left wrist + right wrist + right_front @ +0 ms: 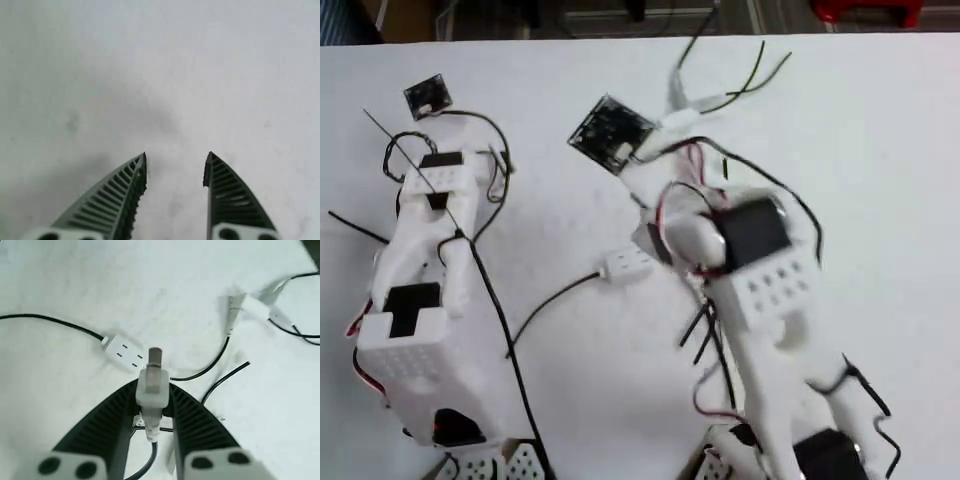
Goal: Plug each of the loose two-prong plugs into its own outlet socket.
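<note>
Right gripper (153, 394) clamps plug (152, 384) | outlet socket (125, 354) just ahead | black cables (200, 373) beside

White table (880, 120), a red object (865, 10) beyond its far edge.

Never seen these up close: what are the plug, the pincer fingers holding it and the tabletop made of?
The plug: smooth white plastic, moulded-looking, with dull grey metal prongs. The fingers of the right pincer: dark matte plastic, finely ridged, perhaps printed. The table: white, faintly mottled; laminate or cloth, I cannot tell.
</note>
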You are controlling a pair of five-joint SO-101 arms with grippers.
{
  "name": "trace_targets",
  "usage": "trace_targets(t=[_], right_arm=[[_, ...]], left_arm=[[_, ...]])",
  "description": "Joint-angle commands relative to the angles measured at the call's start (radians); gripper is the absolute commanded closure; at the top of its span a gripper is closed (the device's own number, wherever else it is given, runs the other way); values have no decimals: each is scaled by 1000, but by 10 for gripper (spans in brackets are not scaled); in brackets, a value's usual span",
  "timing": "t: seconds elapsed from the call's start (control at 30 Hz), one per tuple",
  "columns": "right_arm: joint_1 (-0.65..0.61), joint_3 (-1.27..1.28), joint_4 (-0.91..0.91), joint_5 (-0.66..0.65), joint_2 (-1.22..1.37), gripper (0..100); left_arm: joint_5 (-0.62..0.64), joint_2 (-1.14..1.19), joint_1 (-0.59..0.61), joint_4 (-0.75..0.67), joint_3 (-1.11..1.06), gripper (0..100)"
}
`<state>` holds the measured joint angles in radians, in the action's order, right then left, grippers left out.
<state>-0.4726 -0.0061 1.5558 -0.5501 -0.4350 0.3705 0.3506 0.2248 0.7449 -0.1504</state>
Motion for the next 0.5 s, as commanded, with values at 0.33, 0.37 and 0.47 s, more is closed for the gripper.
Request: trace_targets(t=[0.33, 0.37, 0.47], right_arm=[[28, 439, -684, -153, -527, 979], [35, 511, -763, -175, -570, 979], [71, 717, -987, -192, -682, 980]], left_arm=[[-60, -70, -16, -15, 5, 804], [-64, -70, -24, -15, 5, 804], [-100, -70, -44, -15, 5, 804]])
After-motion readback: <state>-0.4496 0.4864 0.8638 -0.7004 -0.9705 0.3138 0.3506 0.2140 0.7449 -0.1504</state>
